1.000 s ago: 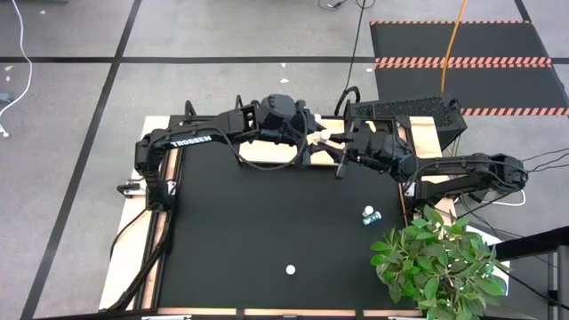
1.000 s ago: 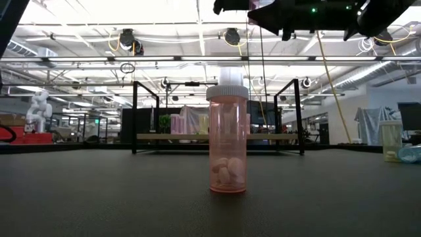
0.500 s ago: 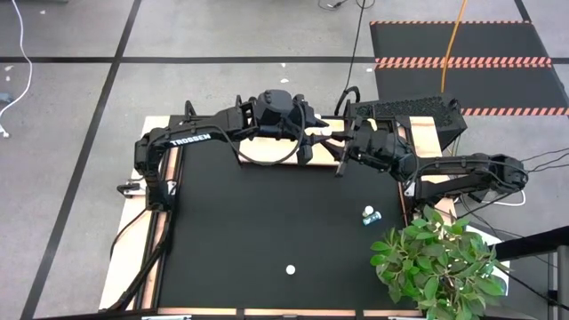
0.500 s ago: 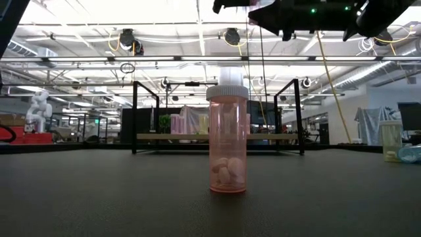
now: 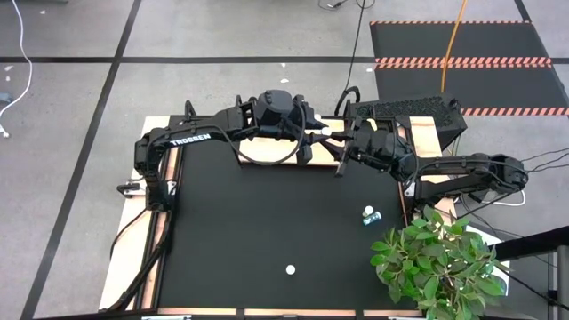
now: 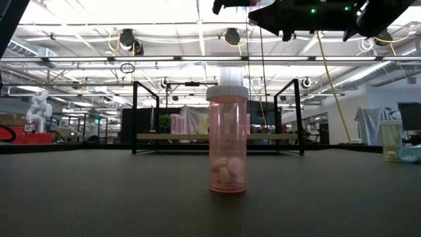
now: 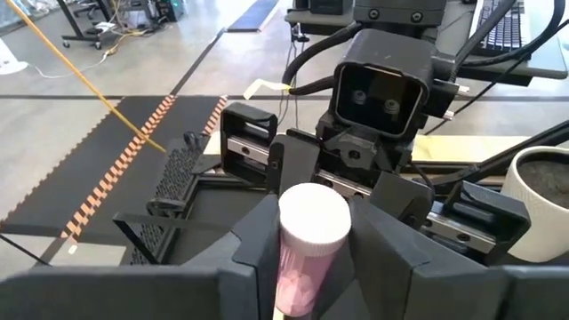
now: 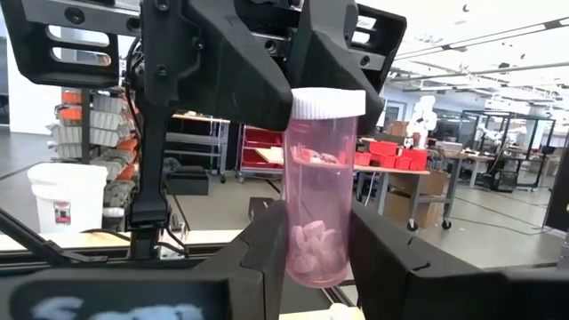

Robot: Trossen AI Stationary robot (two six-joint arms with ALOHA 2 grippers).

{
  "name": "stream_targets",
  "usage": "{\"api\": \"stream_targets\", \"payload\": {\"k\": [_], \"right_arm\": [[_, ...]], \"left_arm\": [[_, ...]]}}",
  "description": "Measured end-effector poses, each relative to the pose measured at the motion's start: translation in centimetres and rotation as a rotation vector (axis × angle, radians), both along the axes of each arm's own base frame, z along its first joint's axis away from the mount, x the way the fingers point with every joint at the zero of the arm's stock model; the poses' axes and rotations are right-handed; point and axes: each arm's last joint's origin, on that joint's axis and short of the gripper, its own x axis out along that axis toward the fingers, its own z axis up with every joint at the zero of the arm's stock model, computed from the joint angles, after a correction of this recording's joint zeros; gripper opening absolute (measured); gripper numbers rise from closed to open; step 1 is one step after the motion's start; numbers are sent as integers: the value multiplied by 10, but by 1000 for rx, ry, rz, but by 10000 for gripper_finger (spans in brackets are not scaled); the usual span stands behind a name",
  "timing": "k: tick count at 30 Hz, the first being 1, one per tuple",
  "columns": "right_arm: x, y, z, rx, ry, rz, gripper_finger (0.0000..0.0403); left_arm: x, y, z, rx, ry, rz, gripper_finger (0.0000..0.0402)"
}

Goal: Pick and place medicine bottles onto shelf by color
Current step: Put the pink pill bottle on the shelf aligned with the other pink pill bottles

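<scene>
A pink bottle with a white cap (image 7: 311, 233) is held in the air between my two grippers, above the light-wood shelf (image 5: 262, 153) at the table's far edge. My left gripper (image 5: 316, 133) and my right gripper (image 5: 341, 142) face each other, and both are shut on it. The bottle also shows in the right wrist view (image 8: 322, 200). Another pink bottle (image 6: 227, 138) stands upright on its base on the black table near its front edge (image 5: 290, 268). One small bottle stands and another lies at the table's right side. My left gripper pinches the pink bottle by its white cap (image 7: 307, 267) between its two fingers (image 8: 262, 84), coming level from the table's left. The bottle is clear of the table and shelf. My right gripper pinches the bottle's lower body (image 8: 318, 253) between its two fingers (image 8: 267, 258), coming level from the table's right. In its wrist view the bottle stands upright, cap up, with pills at its bottom.
The shelf's black brackets (image 6: 135, 118) stand up at the far edge, with pink bottles (image 6: 177, 124) on the board. A potted plant (image 5: 436, 262) overhangs the table's right front corner. A keyboard (image 5: 404, 111) lies behind the right arm.
My left gripper has turned at the wrist and shifted slightly toward the table's far edge. In the high view the bottle between the grippers showed its pale side a second ago and now shows mainly its white cap.
</scene>
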Motion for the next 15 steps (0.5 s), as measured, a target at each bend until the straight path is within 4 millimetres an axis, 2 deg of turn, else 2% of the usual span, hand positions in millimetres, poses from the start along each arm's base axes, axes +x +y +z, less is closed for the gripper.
{"api": "stream_targets", "payload": {"k": [5,10,15], "right_arm": [[-1,-2,-2,53,4,-89,113],[-2,-8,-8,131,40,-167,164],[-2,-9,-11,158,58,-171,217]], "left_arm": [[0,1,0,2,3,7,133],[0,1,0,15,1,32,136],[-3,9,1,-2,-1,125,115]]}}
